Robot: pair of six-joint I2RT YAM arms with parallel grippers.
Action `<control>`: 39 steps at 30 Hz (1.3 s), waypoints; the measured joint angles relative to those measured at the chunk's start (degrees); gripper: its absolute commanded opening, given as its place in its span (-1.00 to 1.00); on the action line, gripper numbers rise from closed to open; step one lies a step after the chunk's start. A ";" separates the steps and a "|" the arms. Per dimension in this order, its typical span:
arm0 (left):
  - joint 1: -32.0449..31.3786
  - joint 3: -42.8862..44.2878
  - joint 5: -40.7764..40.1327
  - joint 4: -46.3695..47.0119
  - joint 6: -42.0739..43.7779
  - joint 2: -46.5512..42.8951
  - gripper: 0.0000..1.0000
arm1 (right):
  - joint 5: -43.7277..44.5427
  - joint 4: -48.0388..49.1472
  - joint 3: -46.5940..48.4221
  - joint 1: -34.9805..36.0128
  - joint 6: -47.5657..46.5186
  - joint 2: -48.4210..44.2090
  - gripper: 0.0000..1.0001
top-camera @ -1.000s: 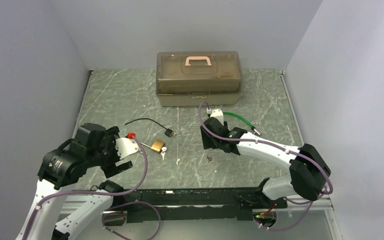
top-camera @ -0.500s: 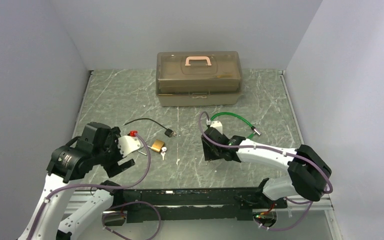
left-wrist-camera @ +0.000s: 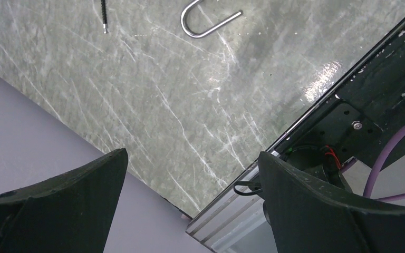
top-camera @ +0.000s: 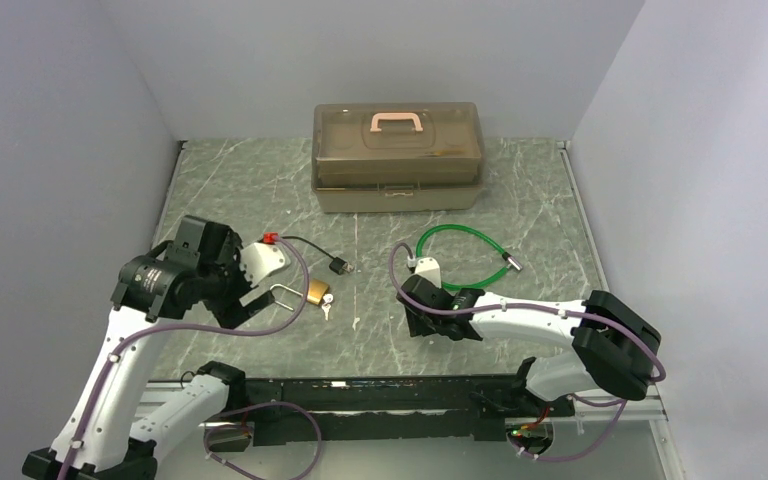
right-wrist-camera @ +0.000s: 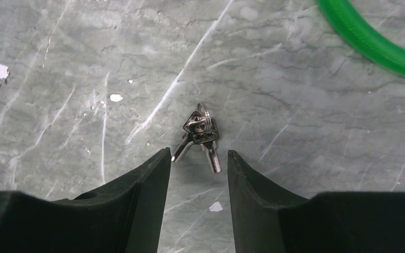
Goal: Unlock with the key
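Right wrist view: the right end effector [right-wrist-camera: 196, 158] hangs just over the bunch of keys [right-wrist-camera: 200, 138], jaws partly open, nothing gripped yet; the keys lie loose on the bench [right-wrist-camera: 295, 174] between the fingertips.
Step in hand: picking up the keys, by my reading.
Next move: lower squarely and close on the flat key heads; thin metal on a hard slab could skid.
Padlock [top-camera: 315, 291]: brass, left of centre, shackle near the left end effector [top-camera: 245, 295], which gapes fully open and empty.
Surface: grey-green marbled slab, scratched, glossy.
Room: plain pale walls on three sides; a lidded toolbox [top-camera: 397, 156] stands at the far edge.
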 measured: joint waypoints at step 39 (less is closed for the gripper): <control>18.49 5.90 14.97 -1.38 -1.90 1.46 0.99 | -10.82 5.14 -1.36 -2.23 -6.71 -16.46 -1.00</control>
